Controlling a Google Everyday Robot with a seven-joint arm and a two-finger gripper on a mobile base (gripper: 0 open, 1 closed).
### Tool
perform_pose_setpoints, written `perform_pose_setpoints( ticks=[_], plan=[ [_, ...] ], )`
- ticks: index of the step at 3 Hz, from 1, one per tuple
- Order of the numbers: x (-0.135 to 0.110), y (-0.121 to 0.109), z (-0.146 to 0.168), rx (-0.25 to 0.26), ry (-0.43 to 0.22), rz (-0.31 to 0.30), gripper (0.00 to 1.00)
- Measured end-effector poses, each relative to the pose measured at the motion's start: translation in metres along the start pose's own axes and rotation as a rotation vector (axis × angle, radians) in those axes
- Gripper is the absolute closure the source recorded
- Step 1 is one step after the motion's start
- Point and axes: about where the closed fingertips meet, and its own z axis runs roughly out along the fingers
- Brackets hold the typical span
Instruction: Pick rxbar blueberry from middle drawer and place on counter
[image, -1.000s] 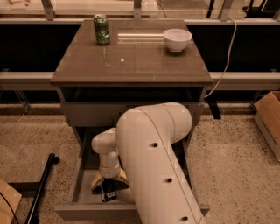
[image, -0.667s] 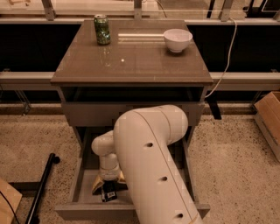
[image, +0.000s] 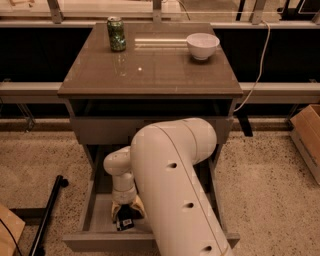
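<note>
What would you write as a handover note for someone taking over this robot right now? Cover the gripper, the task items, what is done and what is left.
Gripper: down inside the open, wide shallow grey middle drawer, directly over the small flat dark-wrapped rxbar blueberry; grasp unclear.
Glossy brown-grey counter: holds a green can and a white bowl; no bar there.
Done: drawer open, arm reached in.
Left: secure the bar, lift it out, set it on bare counter space.

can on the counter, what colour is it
The can is green, seen best in the camera view. Gripper is down in the drawer.
</note>
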Motion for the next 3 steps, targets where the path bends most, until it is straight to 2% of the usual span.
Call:
perform_pose_setpoints(
  ticks=[1,2,3],
  plan=[
    [0.003,0.0,-0.008,0.0,0.0,0.0,0.92],
    [0.005,0.001,-0.012,-0.001,0.0,0.0,1.0],
    [0.007,-0.005,-0.033,-0.061,-0.054,-0.007,1.0]
  ],
)
